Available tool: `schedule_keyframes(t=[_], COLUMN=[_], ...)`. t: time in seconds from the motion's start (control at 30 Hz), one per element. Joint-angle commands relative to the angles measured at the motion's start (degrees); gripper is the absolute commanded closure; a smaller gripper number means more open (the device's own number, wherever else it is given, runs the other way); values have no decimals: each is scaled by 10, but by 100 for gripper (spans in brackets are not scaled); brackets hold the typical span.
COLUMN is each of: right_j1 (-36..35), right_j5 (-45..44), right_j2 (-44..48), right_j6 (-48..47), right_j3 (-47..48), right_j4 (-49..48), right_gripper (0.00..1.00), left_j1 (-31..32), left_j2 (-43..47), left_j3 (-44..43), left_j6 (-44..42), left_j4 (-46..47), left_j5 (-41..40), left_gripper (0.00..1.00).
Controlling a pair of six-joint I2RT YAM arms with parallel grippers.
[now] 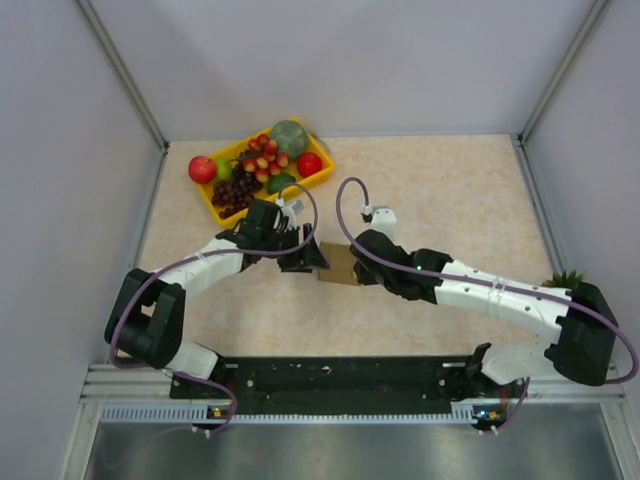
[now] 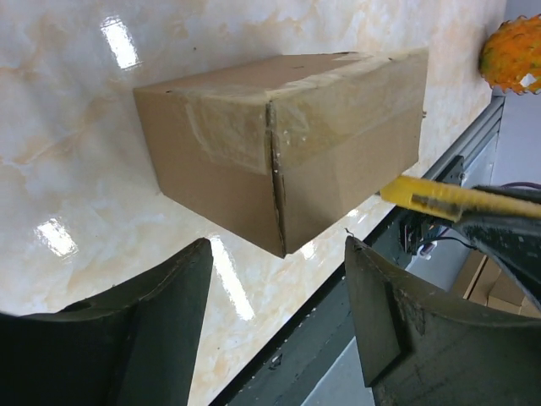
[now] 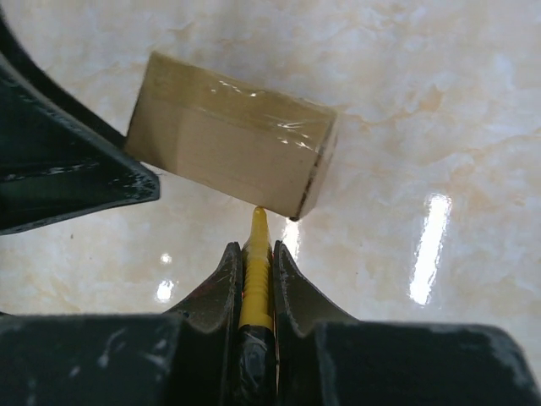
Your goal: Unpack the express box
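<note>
The express box (image 1: 338,265) is a small brown cardboard box sealed with clear tape, lying on the marble table between my two arms. It fills the left wrist view (image 2: 287,144) and shows in the right wrist view (image 3: 228,135). My left gripper (image 2: 279,279) is open and empty, hovering just short of the box's corner. My right gripper (image 3: 255,258) is shut on a yellow box cutter (image 3: 255,271). The cutter's tip touches the box's near side close to its right corner. The cutter also shows in the left wrist view (image 2: 439,199).
A yellow plastic tray (image 1: 322,174) of fruit stands at the back left, with an apple (image 1: 202,168), grapes and a melon. Grey walls close in three sides. A black rail (image 1: 340,375) runs along the near table edge. A small green plant (image 1: 566,278) sits by the right arm.
</note>
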State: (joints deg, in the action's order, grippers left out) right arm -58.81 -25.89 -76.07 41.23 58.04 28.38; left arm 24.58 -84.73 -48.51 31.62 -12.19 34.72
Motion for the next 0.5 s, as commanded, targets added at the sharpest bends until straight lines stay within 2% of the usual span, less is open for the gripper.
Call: schedule_keyframes(t=[0.0, 0.13, 0.3, 0.47], right_j1=[18, 46, 67, 75], right_j5=[-49, -53, -49, -49], right_j2=[48, 78, 119, 142], right_j6=[25, 44, 50, 41], right_j3=[-22, -41, -70, -80], right_j4=[24, 41, 34, 28], right_gripper=[100, 100, 100, 100], left_j1=[1, 6, 46, 68], left_j2=[31, 54, 69, 38], left_j3=[2, -17, -81, -135], left_j6=[-12, -66, -173, -263], left_j4=[37, 20, -39, -38], left_j5=[11, -21, -117, -91], left_gripper=[32, 29, 20, 10])
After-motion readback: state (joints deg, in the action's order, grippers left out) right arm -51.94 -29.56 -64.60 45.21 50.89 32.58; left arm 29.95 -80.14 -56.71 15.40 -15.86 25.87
